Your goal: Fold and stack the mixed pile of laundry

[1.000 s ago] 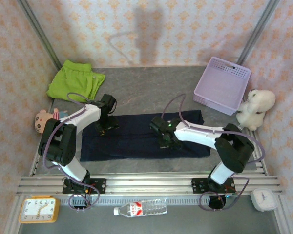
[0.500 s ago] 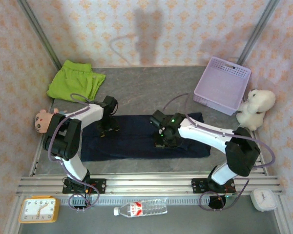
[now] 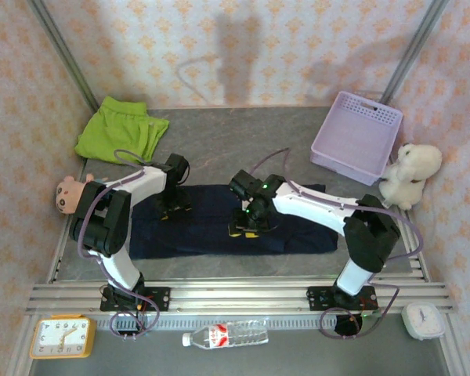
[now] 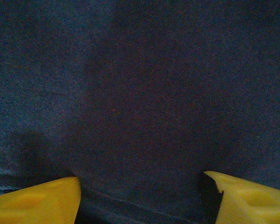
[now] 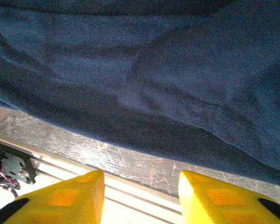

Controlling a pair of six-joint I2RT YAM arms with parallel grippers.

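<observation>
navy garment [image 3: 204, 231] runs left–right | my right gripper [image 5: 141, 186] spread, empty, at its near-edge middle | my left gripper [image 4: 140, 186] spread over its left part

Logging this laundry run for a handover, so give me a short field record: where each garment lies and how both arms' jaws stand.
navy garment: spread as a long band across the near table
lime-green garment: bunched at the far left corner, apart from the navy one
left gripper: jaws apart, nothing between, over the navy garment's left part
right gripper: jaws apart, nothing between, over the navy garment's middle
stack: not yet made
</observation>
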